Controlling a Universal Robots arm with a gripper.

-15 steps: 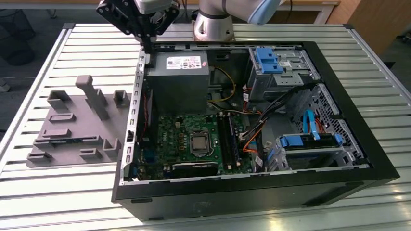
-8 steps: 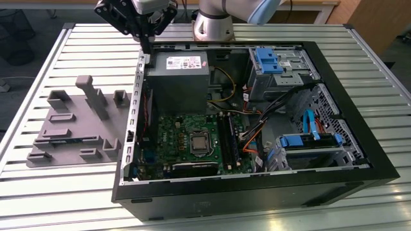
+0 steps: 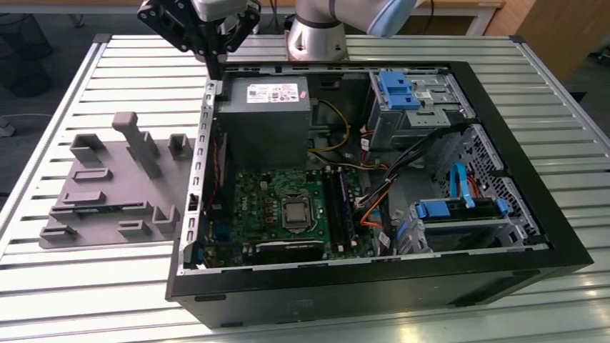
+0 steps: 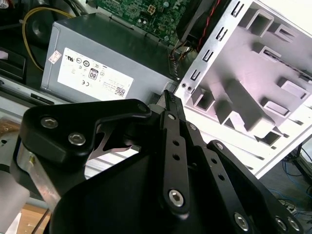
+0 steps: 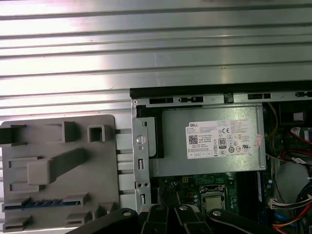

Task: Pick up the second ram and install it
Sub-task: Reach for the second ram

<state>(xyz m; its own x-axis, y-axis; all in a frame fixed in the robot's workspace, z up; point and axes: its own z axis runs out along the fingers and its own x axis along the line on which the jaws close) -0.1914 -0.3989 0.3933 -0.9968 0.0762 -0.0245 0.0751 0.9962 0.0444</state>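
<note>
The slatted metal table (image 3: 96,64) carries everything. On it an open computer case (image 3: 381,286) lies on its side, its near corner directly below the pincer (image 3: 217,71). Beside the case, down and off to one side of the pincer, is a grey fixture tray (image 3: 105,171). The grey power supply (image 3: 262,118) sits just under the pincer inside the case, and the green motherboard (image 3: 271,193) lies farther from it.

The pincer hangs above the case wall with its jaws closed together and nothing between them.

By these views the pick-up has not begun. The second ram (image 5: 43,203) rests in a slot toward the end of the tray farthest from the pincer — well apart from it — so both the grasp and the seating are left to do. Whether a first stick already sits in the board's slots cannot be told.

The stick appears to stand on its long edge. Its long axis runs crosswise to the case's side wall — one end toward that wall, the other away.
</note>
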